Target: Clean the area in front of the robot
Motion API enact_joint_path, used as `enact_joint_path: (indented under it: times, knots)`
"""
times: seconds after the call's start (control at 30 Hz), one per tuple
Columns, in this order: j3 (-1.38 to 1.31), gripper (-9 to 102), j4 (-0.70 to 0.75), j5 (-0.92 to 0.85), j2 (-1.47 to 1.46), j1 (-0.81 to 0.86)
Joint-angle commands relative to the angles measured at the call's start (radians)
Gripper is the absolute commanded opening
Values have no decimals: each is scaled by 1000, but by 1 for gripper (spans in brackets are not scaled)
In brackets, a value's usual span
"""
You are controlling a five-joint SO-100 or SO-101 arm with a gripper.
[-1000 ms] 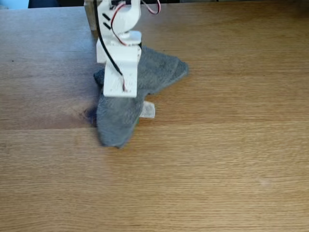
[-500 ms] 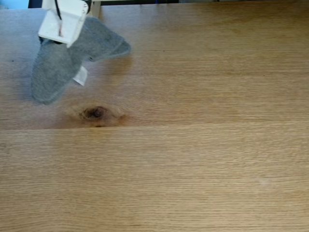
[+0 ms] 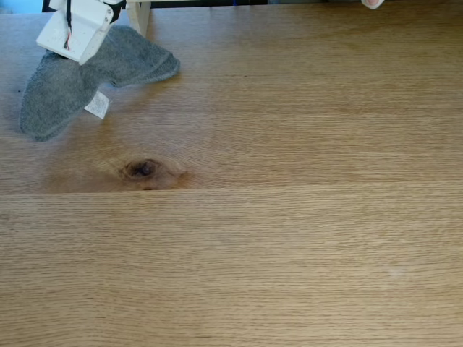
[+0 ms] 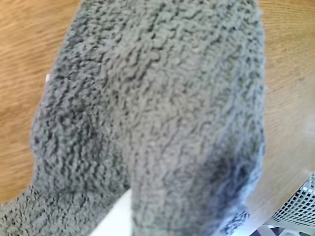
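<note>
Fixed view: the soft, limp grey cloth (image 3: 65,90) drapes under the hand (image 3: 72,54), grip state hidden.

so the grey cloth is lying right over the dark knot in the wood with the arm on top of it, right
Not quite. In the fixed view the grey cloth lies apart from the dark knot, up and to its left, leaving the knot uncovered. The arm is on top of the cloth.

No legible txt; cloth's white tag (image 3: 96,105) unreadable.
</note>
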Motion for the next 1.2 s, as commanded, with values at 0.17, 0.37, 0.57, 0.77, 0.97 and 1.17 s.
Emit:
enact_joint_path:
  times: [0.17, 0.37, 0.57, 0.77, 0.97, 1.17]
  knots:
    - [-11, 47, -86, 132, 87, -64]
    - [-11, 29, 35, 298, 291, -339]
    - [-11, 6, 152, 460, 479, -680]
    - [-11, 0, 345, 649, 634, -831]
    - [0, 0, 595, 746, 810, -854]
    - [296, 0, 673, 741, 1218, -904]
